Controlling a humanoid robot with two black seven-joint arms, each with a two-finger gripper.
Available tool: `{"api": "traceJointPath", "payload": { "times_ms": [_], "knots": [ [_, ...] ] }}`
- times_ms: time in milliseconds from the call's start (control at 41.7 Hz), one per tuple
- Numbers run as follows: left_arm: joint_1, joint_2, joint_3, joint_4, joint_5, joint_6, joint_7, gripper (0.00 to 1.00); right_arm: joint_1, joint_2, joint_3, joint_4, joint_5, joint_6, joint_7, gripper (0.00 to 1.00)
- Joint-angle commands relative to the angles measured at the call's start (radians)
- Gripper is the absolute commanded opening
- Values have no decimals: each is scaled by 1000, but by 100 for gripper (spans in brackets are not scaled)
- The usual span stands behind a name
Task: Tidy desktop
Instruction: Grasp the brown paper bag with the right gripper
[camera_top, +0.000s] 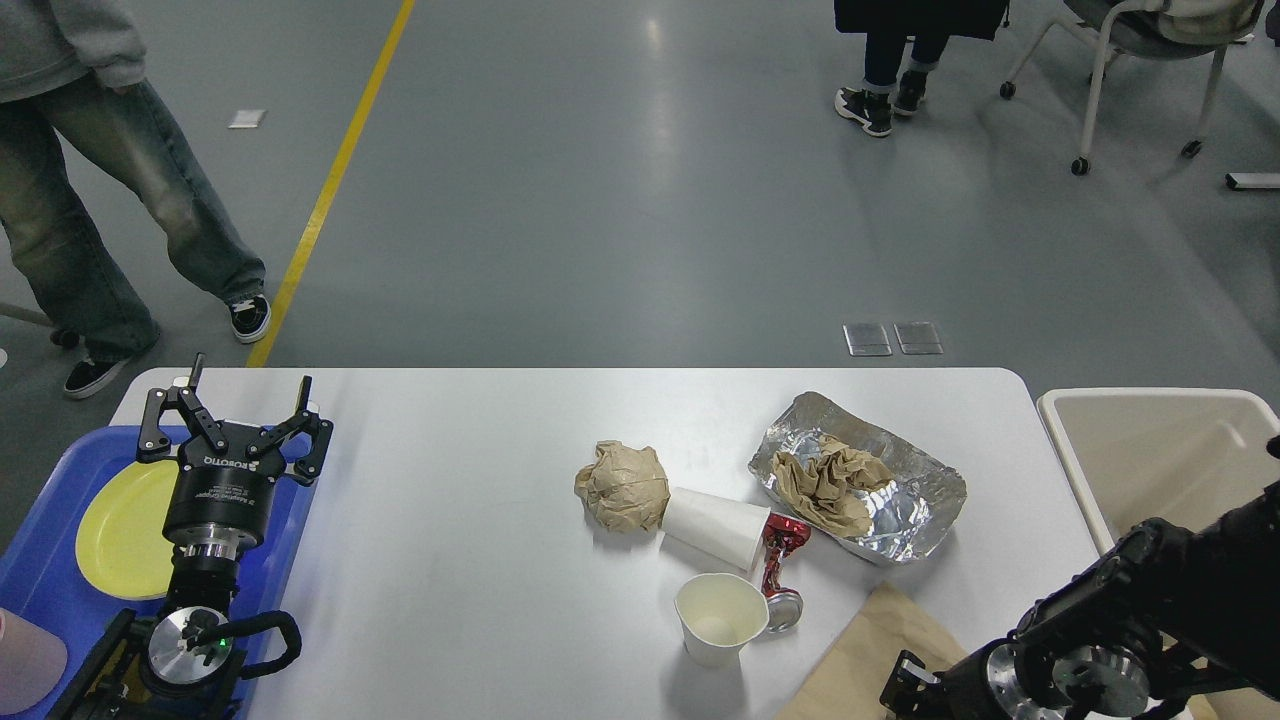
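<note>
Littered white bench (480, 560) seen from the robot's head, both arms at its near corners.

The left gripper (238, 415) stands released, fingers spread and pointing level, above the left end of the bench; just to its left lies a blue plastic tray (50, 590) with a round yellow plate (125, 530). The right gripper (905, 685) shows only at the lower frame edge over a flat brown paper sheet (860, 660); its state cannot be told. Beyond and left of it: an upright white paper cup (718, 618), a tipped white paper cup (712, 527), a crushed red can (782, 565), a crumpled brown paper ball (622, 487), and a crumpled foil tray (900, 495). A beige rectangular bin (1150, 450) sits to its right.
</note>
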Motion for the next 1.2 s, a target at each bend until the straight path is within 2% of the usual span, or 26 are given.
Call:
{"api": "traceJointPath", "payload": {
  "times_ms": [0, 48, 360, 624, 792, 984, 1176],
  "knots": [
    [0, 0, 0, 0, 1, 0, 0, 96, 0, -1, 0, 0, 8, 0, -3, 7],
    [0, 0, 0, 0, 0, 0, 0, 96, 0, -1, 0, 0, 25, 0, -3, 0],
    [0, 0, 0, 0, 0, 0, 0, 96, 0, 10, -2, 1, 64, -46, -12, 0],
    [0, 0, 0, 0, 0, 0, 0, 96, 27, -7, -12, 23, 62, -15, -13, 0],
    [0, 0, 0, 0, 0, 0, 0, 96, 188, -76, -97, 101, 53, 109, -13, 0],
    [0, 0, 0, 0, 1, 0, 0, 96, 516, -107, -284, 228, 44, 230, -13, 0],
    [0, 0, 0, 0, 0, 0, 0, 96, 829, -106, -457, 250, -1, 471, -13, 0]
  ]
}}
